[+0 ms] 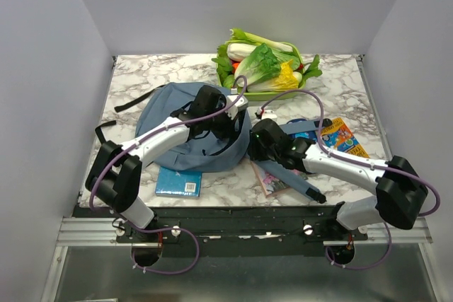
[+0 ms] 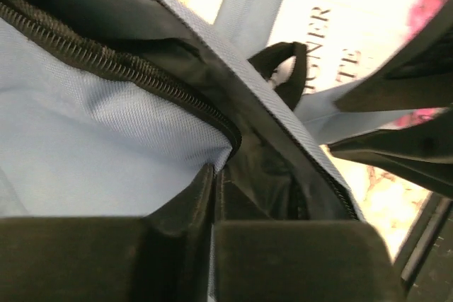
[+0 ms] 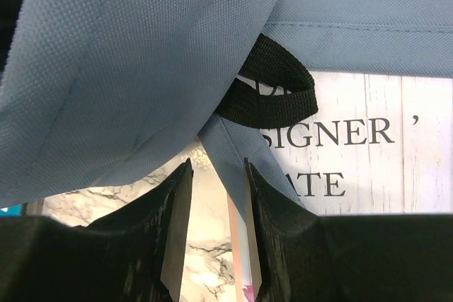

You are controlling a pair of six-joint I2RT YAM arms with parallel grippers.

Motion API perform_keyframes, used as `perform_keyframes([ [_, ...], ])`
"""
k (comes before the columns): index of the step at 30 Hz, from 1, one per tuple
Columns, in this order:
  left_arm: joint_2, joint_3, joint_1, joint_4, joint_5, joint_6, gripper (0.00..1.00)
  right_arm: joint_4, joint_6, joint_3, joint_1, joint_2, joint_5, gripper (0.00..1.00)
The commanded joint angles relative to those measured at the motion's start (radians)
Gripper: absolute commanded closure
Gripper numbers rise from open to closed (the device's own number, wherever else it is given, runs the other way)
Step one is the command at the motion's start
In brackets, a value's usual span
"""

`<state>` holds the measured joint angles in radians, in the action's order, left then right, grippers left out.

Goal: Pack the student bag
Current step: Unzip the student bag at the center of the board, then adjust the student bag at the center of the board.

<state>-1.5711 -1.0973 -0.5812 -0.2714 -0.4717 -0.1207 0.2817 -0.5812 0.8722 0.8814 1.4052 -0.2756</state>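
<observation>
The grey-blue student bag (image 1: pixel 180 129) lies at the table's centre-left, its zip (image 2: pixel 141 76) open. My left gripper (image 1: pixel 221 114) sits at the bag's right edge. In the left wrist view it (image 2: pixel 214 196) is shut on the bag's fabric (image 2: pixel 106 132) at the opening. My right gripper (image 1: pixel 259 136) is just right of the bag. In the right wrist view it (image 3: pixel 216 175) is open by a narrow gap, low over a blue strap (image 3: pixel 233 150) and a white lettered book (image 3: pixel 368 153). The bag's body (image 3: pixel 127 61) hangs above it, with a black loop (image 3: pixel 276 90).
A blue book (image 1: pixel 178 182) lies in front of the bag. A colourful book (image 1: pixel 343 136) lies behind the right arm, and another book (image 1: pixel 272 180) shows under it. A green tray of vegetables (image 1: pixel 265 65) stands at the back. Straps trail left (image 1: pixel 131 100).
</observation>
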Motion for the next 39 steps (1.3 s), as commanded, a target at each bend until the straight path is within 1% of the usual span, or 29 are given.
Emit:
perform_keyframes([
  [1, 0.008, -0.015, -0.008, 0.018, 0.226, -0.055, 1.0, -0.039, -0.017, -0.021, -0.005, -0.058, -0.004, 0.57],
  [6, 0.075, -0.052, -0.003, -0.057, 0.295, -0.106, 1.0, -0.039, 0.006, -0.01, -0.005, -0.089, -0.022, 0.58],
  [11, 0.134, -0.081, 0.03, -0.12, 0.291, -0.134, 1.0, -0.038, 0.023, 0.025, -0.012, -0.107, -0.042, 0.58],
  [17, 0.2, -0.136, 0.081, -0.178, 0.277, -0.158, 1.0, -0.039, 0.07, 0.163, -0.013, -0.055, -0.053, 0.58],
  [18, 0.206, -0.139, 0.105, -0.18, 0.281, -0.166, 1.0, -0.038, 0.073, 0.178, -0.013, -0.048, -0.048, 0.59],
  [20, 0.223, -0.141, 0.136, -0.17, 0.292, -0.191, 1.0, -0.039, 0.072, 0.214, -0.012, -0.038, -0.024, 0.59],
  [23, 0.217, -0.15, 0.233, -0.121, 0.308, -0.218, 1.0, -0.065, 0.066, 0.209, -0.013, -0.034, 0.038, 0.59],
  [25, 0.197, -0.19, 0.303, -0.092, 0.317, -0.221, 1.0, -0.093, 0.067, 0.2, -0.013, -0.029, 0.074, 0.59],
  [28, 0.151, -0.251, 0.352, -0.078, 0.306, -0.211, 1.0, -0.13, 0.066, 0.192, -0.012, -0.005, 0.122, 0.59],
  [33, 0.146, -0.248, 0.356, -0.071, 0.262, -0.171, 1.0, -0.17, 0.084, 0.273, 0.01, 0.047, 0.15, 0.59],
  [36, 0.141, -0.228, 0.356, -0.055, 0.262, -0.168, 1.0, -0.244, 0.107, 0.292, 0.021, 0.092, 0.22, 0.57],
  [37, 0.138, -0.222, 0.356, -0.052, 0.266, -0.169, 1.0, -0.262, 0.106, 0.292, 0.022, 0.106, 0.267, 0.57],
  [39, 0.134, -0.217, 0.357, -0.043, 0.259, -0.165, 1.0, -0.309, 0.097, 0.298, 0.021, 0.156, 0.314, 0.57],
])
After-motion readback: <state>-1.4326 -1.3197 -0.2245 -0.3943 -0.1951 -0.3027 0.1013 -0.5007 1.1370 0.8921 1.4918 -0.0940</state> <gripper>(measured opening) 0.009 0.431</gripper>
